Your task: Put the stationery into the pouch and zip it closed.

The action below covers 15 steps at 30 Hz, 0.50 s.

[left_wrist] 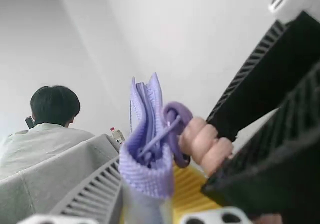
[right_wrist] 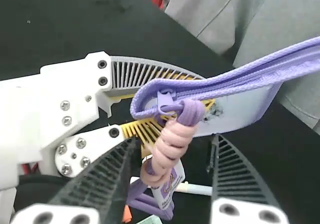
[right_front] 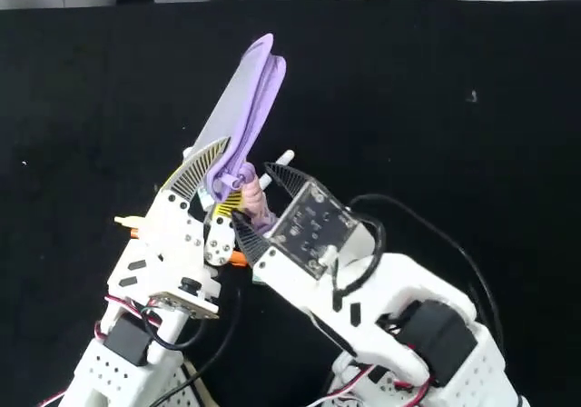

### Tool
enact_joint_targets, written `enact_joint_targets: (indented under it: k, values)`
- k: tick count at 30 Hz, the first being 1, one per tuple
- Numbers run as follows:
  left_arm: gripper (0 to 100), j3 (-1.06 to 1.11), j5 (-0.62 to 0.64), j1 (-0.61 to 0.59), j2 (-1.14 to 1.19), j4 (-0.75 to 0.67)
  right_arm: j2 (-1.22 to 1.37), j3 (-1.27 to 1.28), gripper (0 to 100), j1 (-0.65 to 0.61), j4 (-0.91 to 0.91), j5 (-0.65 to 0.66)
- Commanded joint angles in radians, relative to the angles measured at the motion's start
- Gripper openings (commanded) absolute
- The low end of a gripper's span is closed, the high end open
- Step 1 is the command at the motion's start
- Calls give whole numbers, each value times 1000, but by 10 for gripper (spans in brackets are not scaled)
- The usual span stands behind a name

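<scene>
A lilac pouch (right_front: 245,98) stands tilted up off the black table, its zip edge turned toward my right arm. My left gripper (right_front: 213,189) is shut on the pouch's lower end, the fabric (left_wrist: 145,149) pinched between its grey and yellow fingers. A pink coiled pull cord (right_wrist: 167,149) hangs from the purple zip slider (right_wrist: 167,101) at that end. My right gripper (right_wrist: 175,141) is open, and its black fingers (right_wrist: 105,184) straddle the cord. A white pen (right_wrist: 195,189) and an orange pen (right_front: 132,230) lie on the table under the grippers.
Black cloth (right_front: 454,107) covers the table, with free room to the right and at the back. A black cable (right_front: 427,230) loops off the right arm. Both arm bases crowd the front edge.
</scene>
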Motion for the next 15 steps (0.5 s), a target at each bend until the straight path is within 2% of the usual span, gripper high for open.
enact_joint_targets:
  k: [1,4,11,15]
  values:
    - [28,-48,-5,13,-9,-26,-25,7,155,-15,-37,12]
    - [28,-48,-5,15,-9,-26,-25,10,105,12,-60,12]
    - [28,-48,-3,15,-9,-25,-27,79,93,71,-160,11]
    - [28,-47,-3,15,-9,-25,-36,68,9,78,-153,11]
